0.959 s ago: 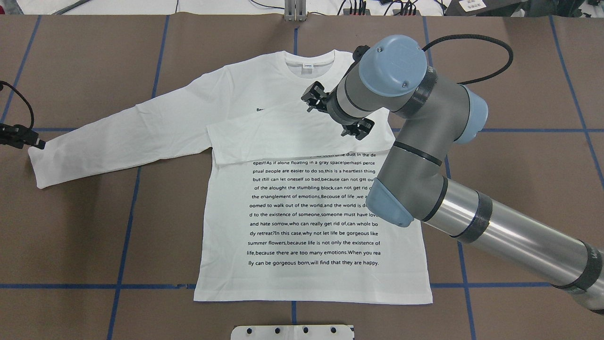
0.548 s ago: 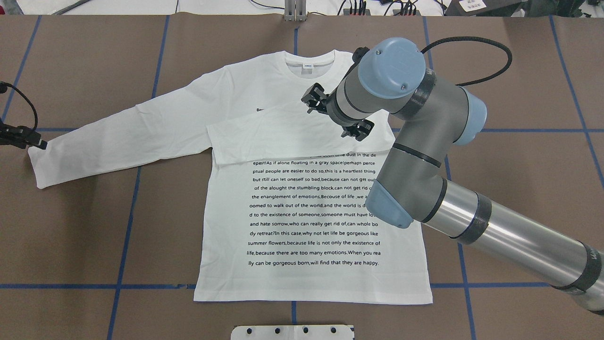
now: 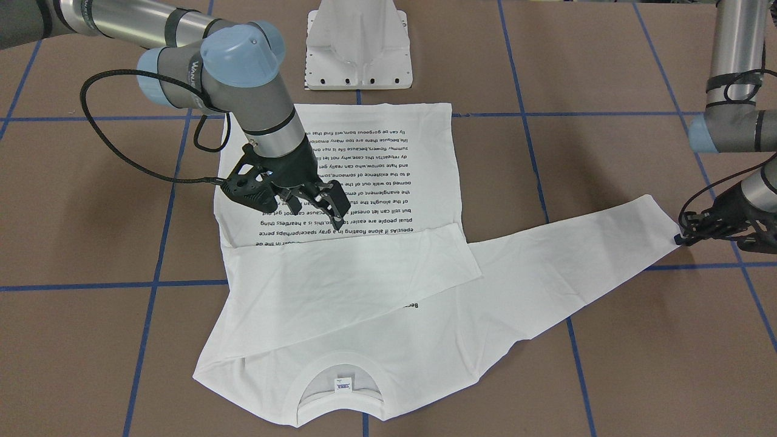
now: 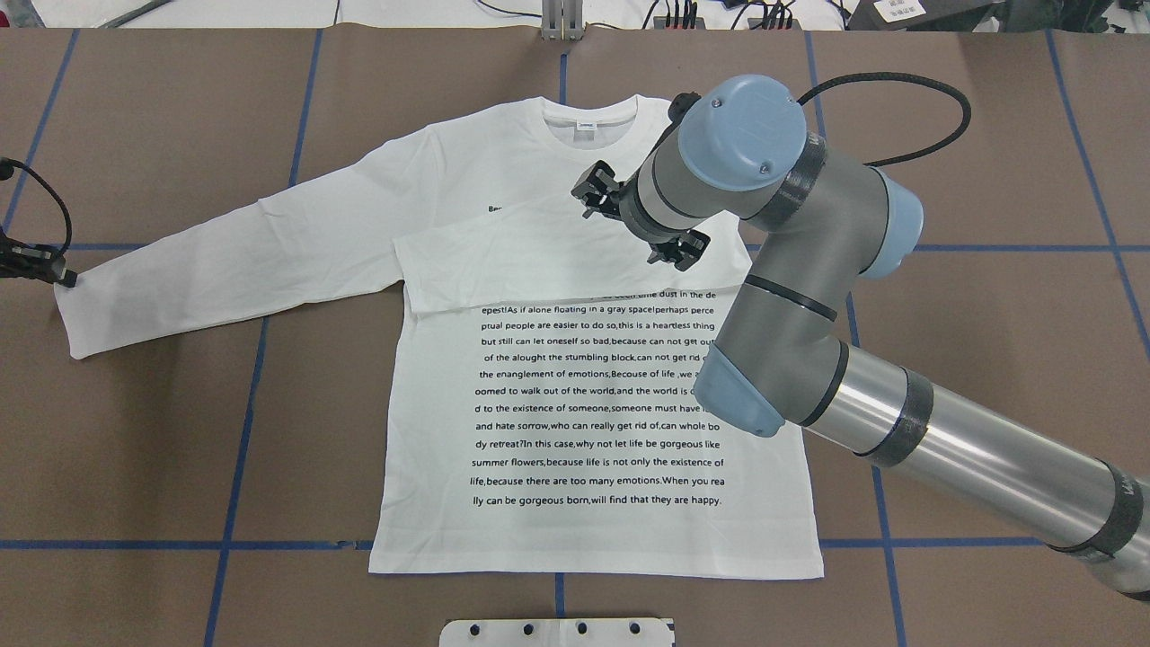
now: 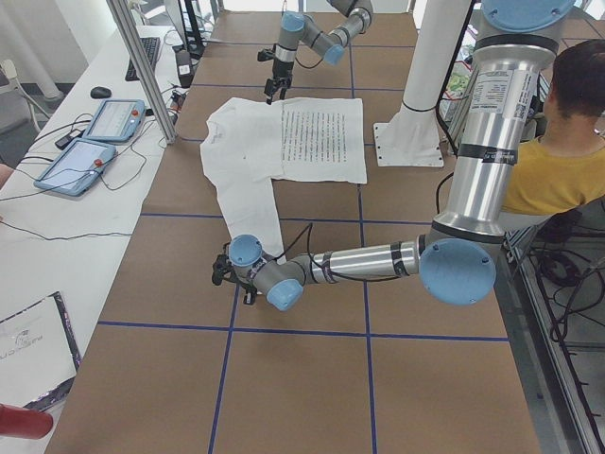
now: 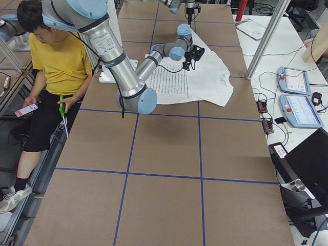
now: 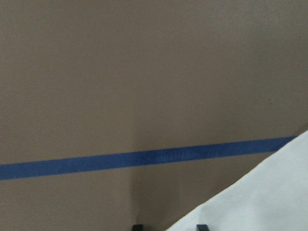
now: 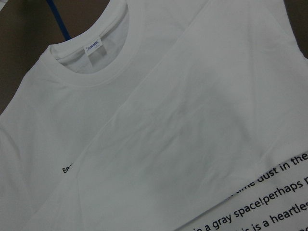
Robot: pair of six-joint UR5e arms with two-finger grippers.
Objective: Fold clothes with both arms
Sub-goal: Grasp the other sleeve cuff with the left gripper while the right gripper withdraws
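- Shirt (image 4: 575,386) lies flat on the counter (image 4: 135,449), print side up. Collar (image 4: 588,121) is at the far edge from the robot, hem toward its base.
- Done so far: the sleeve on the robot's right (image 4: 539,261) is laid across the chest. Its cuff ends approx. at the opposite side seam and it covers the top lines of print.
- Not yet done: the other sleeve (image 4: 225,261) lies stretched out toward the robot's left, off the body. No fold in the body or hem. Est. one step of several, so early in the job.
- Right gripper (image 3: 312,209) hangs over the folded sleeve and upper print. Jaws are spread wide, nothing in them, clear of the cloth.
- Left gripper (image 3: 683,238) is low at the cuff corner of the outstretched sleeve. Wrist view shows the cloth edge running in between the two tips. The jaws are closing but not yet clamped on it.
- Next is prob. that sleeve going across the chest.
- Print is small black type in many lines. Legible e.g.: "As if alone floating in a gray space!perhaps perce", "summer flowers,because life is not only the existence of", and the last line "lly can be gorgeous born,will find that they are happy."
- "Bec" peeks out past the folded sleeve. Rest of that line is hidden.
- Label (image 4: 586,127) inside the collar is white w/ a small blue mark, too small to read.
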